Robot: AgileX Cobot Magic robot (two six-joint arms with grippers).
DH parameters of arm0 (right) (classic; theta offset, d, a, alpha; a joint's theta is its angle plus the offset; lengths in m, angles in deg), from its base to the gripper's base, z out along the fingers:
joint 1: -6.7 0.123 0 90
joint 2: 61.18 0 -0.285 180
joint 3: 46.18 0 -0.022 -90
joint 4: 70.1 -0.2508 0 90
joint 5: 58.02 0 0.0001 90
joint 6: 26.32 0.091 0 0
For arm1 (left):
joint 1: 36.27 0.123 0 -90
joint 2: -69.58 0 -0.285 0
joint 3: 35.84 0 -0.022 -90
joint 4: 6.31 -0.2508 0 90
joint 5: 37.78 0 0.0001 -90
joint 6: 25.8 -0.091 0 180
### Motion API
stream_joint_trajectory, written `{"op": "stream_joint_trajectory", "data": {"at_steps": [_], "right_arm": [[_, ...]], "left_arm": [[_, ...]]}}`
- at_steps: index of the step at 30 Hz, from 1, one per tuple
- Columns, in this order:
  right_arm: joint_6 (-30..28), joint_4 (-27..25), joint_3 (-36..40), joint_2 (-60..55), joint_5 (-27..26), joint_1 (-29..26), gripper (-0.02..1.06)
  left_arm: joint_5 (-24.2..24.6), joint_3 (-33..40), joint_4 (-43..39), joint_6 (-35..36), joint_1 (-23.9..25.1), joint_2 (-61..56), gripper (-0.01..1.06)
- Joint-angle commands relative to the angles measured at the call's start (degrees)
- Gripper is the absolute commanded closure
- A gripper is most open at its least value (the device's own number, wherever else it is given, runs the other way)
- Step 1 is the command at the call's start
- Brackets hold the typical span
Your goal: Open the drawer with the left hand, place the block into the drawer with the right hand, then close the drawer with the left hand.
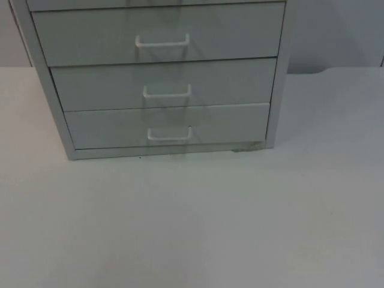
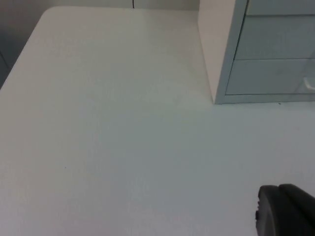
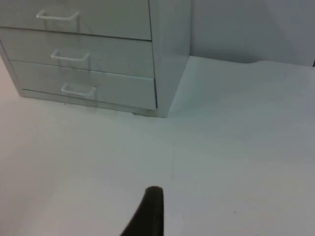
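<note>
I see the drawer cabinet standing at the back of the white surface, all four visible drawers pushed in, handles facing me so the left arm can pull one. The bottom drawer handle sits nearest the surface. My left claw hangs over bare surface, well apart from the cabinet's left corner; it is shut. My right claw waits out front to the right; its opening I cannot tell. I cannot find the block.

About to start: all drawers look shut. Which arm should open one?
Left, probably. The drawer cabinet has every drawer shut, and the left gripper views its left front corner. The right gripper waits.
</note>
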Motion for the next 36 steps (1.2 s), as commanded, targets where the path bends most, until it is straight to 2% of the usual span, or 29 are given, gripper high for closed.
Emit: {"op": "stream_joint_trajectory", "data": {"at_steps": [1,6,14,27,30,31,32,33,34,35,36], "right_arm": [[-0.63,-0.56,0.12,0.25,0.26,0.01,0.21],[-0.63,-0.69,1.16,0.25,3.23,0.01,0.21],[0.15,-1.58,2.61,0.25,2.93,0.01,0.21],[2.17,0.37,2.87,0.25,3.07,0.01,0.21],[2.17,0.37,2.87,0.25,3.07,0.01,0.21],[2.17,0.37,2.87,0.25,3.07,0.01,0.21],[2.17,0.37,2.87,0.25,3.07,0.01,0.21],[2.17,0.38,2.87,0.25,3.07,0.01,0.21],[2.17,0.38,2.87,0.25,3.07,0.01,0.19],[2.34,0.38,2.87,0.25,3.07,0.01,0.11],[2.34,0.38,2.87,0.25,3.07,0.01,0.11]], "left_arm": [[-0.73,0.28,-0.26,0.49,0.19,-0.25,1.05],[-0.73,0.28,0.09,-1.16,0.19,-0.25,1.05],[-0.73,0.28,0.09,-1.16,0.19,-0.25,1.05],[-0.73,0.28,0.09,-1.15,0.19,-0.25,1.05],[-0.73,0.28,0.09,-1.15,0.19,-0.25,1.01],[-0.73,0.28,0.09,-1.15,0.19,-0.25,0.95],[-0.73,0.28,0.09,-1.15,0.19,-0.25,0.81],[-0.73,0.28,0.09,-1.15,0.19,-0.25,0.75],[-0.73,0.28,0.09,-1.15,0.19,-0.25,0.62],[-0.73,0.28,0.09,-0.86,0.19,-0.25,0.35],[-0.73,0.28,0.09,-0.86,0.19,-0.25,0.35]]}}
